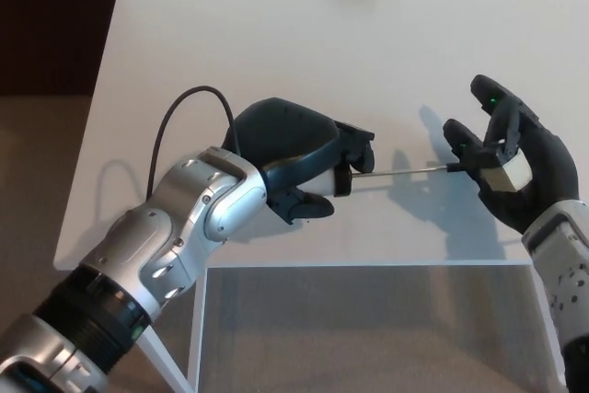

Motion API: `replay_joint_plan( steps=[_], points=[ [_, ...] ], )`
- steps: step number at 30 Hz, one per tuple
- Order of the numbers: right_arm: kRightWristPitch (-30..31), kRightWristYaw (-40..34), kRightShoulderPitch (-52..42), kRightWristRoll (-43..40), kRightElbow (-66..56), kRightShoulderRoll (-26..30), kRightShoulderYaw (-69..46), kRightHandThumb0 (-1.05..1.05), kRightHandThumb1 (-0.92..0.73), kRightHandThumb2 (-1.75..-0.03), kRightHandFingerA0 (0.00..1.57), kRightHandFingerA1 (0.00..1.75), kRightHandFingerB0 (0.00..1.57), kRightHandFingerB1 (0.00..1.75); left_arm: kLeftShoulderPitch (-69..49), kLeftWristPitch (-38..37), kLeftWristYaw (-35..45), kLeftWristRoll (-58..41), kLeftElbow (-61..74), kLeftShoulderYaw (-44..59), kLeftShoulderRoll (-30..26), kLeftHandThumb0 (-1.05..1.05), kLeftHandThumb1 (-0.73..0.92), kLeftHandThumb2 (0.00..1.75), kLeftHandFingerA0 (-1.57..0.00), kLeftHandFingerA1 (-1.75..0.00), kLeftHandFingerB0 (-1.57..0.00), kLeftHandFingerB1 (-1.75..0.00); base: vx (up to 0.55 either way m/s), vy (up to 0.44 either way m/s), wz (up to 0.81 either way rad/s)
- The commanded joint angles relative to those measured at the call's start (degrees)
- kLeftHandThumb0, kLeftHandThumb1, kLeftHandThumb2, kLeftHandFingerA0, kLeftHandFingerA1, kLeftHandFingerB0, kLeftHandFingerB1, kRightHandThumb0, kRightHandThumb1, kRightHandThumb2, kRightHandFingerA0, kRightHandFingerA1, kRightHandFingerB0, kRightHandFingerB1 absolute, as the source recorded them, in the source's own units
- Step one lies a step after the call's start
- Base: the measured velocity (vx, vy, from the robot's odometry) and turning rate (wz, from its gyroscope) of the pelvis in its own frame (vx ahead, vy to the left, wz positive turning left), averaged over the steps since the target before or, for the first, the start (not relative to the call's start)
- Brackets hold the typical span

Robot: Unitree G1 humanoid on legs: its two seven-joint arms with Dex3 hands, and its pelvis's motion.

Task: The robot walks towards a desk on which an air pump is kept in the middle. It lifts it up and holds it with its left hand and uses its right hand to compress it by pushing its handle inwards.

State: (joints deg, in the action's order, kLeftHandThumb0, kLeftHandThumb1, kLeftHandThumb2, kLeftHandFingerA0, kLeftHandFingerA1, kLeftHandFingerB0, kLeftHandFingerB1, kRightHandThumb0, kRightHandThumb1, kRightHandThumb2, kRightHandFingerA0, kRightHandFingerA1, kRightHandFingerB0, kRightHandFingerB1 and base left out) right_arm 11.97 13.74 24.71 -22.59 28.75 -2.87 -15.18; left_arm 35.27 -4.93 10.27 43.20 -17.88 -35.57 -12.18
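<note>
Black left hand [290, 158] clasps the air pump [342, 170]; right hand [511, 172], closed around its handle [492, 170], should push straight leftward along the rod [400, 173].

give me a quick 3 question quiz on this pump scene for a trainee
1. True or false: the left hand is wrapped around the air pump body.
2. Which part sits in the right hand? A) the hose B) the handle C) nothing
3. Fill in: a thin metal ____ spans the gap between the two hands.

Key:
1. True
2. B
3. rod
</note>
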Motion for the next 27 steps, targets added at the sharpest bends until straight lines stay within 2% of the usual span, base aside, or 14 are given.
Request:
replay_joint_plan(
  steps=[1, 5, 10, 11, 13, 14, 17, 18, 19, 22, 23, 25, 26, 27],
  points=[
    [3.4, -0.3, -0.2, -5.1, -2.8, -2.3, -2.2, -0.82, -0.90, -0.69, 0.12, 0.26, 0.12, 0.24, 1.9, 0.4, -1.1, 0.4, -1.4, 0.4, 2.5, -0.23, 0.86, 0.72, -0.76, -1.53, -0.66, -0.85, 0.00, 0.000, 0.00],
    [3.7, -0.3, -0.2, -4.8, -3.6, -2.1, -2.2, -0.87, -0.76, -0.81, 0.11, 0.30, 0.10, 0.26, 2.3, 0.3, -1.1, 0.3, -1.7, 0.9, 3.0, -0.24, 0.87, 0.71, -0.75, -1.59, -0.64, -0.95, 0.00, 0.000, 0.00],
    [3.7, -1.2, -0.2, -7.0, -5.5, -3.2, -3.9, -0.79, -0.70, -1.09, 0.03, 0.40, 0.07, 0.33, 4.9, 4.5, -1.9, 1.2, -3.1, 1.9, 6.3, -0.24, 0.84, 0.68, -0.75, -1.59, -0.68, -0.67, 0.00, 0.000, 0.00],
    [3.7, -1.9, -0.2, -7.5, -5.7, -3.8, -4.5, -0.37, -0.44, -1.05, 0.01, 0.47, 0.00, 0.46, 5.6, 5.9, -1.9, 1.1, -3.6, 2.4, 7.5, -0.32, 0.87, 0.65, -0.74, -1.32, -0.64, -0.61, 0.00, 0.000, 0.00],
    [3.7, -2.4, -0.1, -7.8, -5.9, -4.2, -4.8, -0.37, -0.44, -1.05, 0.01, 0.47, 0.00, 0.46, 6.1, 6.8, -1.8, 1.1, -3.9, 2.7, 8.3, -0.32, 0.87, 0.65, -0.74, -1.32, -0.64, -0.61, 0.00, 0.000, 0.00],
    [4.0, -2.5, 0.1, -8.4, -5.9, -4.6, -5.2, -0.86, -0.91, -0.68, 0.25, 0.32, 0.17, 0.27, 7.4, 7.4, -2.1, 1.3, -4.9, 2.8, 9.3, -0.32, 0.79, 0.67, -0.71, -1.52, -0.62, -0.77, 0.00, 0.000, 0.00],
    [5.1, -1.5, 0.4, -9.3, -5.7, -4.8, -5.4, -0.86, -0.92, -0.71, 0.29, 0.35, 0.18, 0.28, 10.5, 8.2, -2.7, 2.7, -7.0, 2.3, 11.2, -0.34, 0.81, 0.68, -0.78, -1.47, -0.65, -0.57, 0.00, 0.000, 0.00],
    [4.1, 0.1, 0.6, -7.4, -4.3, -4.1, -3.8, -0.32, -0.60, -1.18, 0.01, 0.47, 0.00, 0.47, 11.7, 8.7, -3.0, 3.8, -7.3, 1.6, 12.1, -0.26, 0.76, 0.62, -0.80, -1.62, -0.68, -0.96, 0.00, 0.000, 0.00],
    [3.1, 1.0, 0.8, -5.8, -3.3, -3.5, -2.6, -0.32, -0.60, -1.18, 0.01, 0.47, 0.00, 0.47, 12.2, 8.8, -3.1, 4.3, -7.3, 1.1, 12.5, -0.26, 0.76, 0.62, -0.80, -1.62, -0.68, -0.96, 0.00, 0.000, 0.00],
    [-9.5, -2.6, -1.0, 15.5, -1.4, 3.3, 11.6, -0.31, -0.64, -1.17, 0.00, 0.46, 0.00, 0.47, 13.2, 8.8, -3.2, 5.1, -8.2, -0.1, 13.5, -0.24, 0.78, 0.65, -0.74, -1.63, -0.61, -1.16, 0.00, 0.000, 0.00],
    [-11.9, -9.1, -0.2, 29.4, -0.4, 8.9, 21.3, -0.60, -0.65, -0.60, 0.17, 0.27, 0.23, 0.29, 13.3, 8.9, -3.5, 5.1, -8.3, -0.4, 14.2, -0.22, 0.80, 0.64, -0.79, -1.69, -0.62, -1.36, 0.00, 0.000, 0.00],
    [-13.5, -16.7, 1.0, 44.1, 0.7, 15.1, 31.7, -0.60, -0.65, -0.60, 0.17, 0.27, 0.23, 0.29, 13.3, 9.1, -3.9, 5.0, -8.5, -0.6, 14.9, -0.22, 0.80, 0.64, -0.79, -1.69, -0.62, -1.36, 0.00, 0.000, 0.00],
    [-15.9, -12.9, 0.5, 37.4, 1.9, 12.2, 27.3, -0.23, -0.77, -1.24, 0.00, 0.46, 0.00, 0.48, 13.9, 8.6, -4.8, 5.3, -9.2, -1.0, 15.6, -0.24, 0.77, 0.64, -0.82, -1.63, -0.71, -1.07, 0.00, 0.000, 0.00],
    [-17.5, -9.0, 0.0, 30.0, 2.7, 9.2, 22.5, -0.23, -0.77, -1.24, 0.00, 0.46, 0.00, 0.48, 14.3, 8.3, -5.5, 5.5, -9.8, -1.2, 16.0, -0.24, 0.77, 0.64, -0.82, -1.63, -0.71, -1.07, 0.00, 0.000, 0.00]
  ],
)
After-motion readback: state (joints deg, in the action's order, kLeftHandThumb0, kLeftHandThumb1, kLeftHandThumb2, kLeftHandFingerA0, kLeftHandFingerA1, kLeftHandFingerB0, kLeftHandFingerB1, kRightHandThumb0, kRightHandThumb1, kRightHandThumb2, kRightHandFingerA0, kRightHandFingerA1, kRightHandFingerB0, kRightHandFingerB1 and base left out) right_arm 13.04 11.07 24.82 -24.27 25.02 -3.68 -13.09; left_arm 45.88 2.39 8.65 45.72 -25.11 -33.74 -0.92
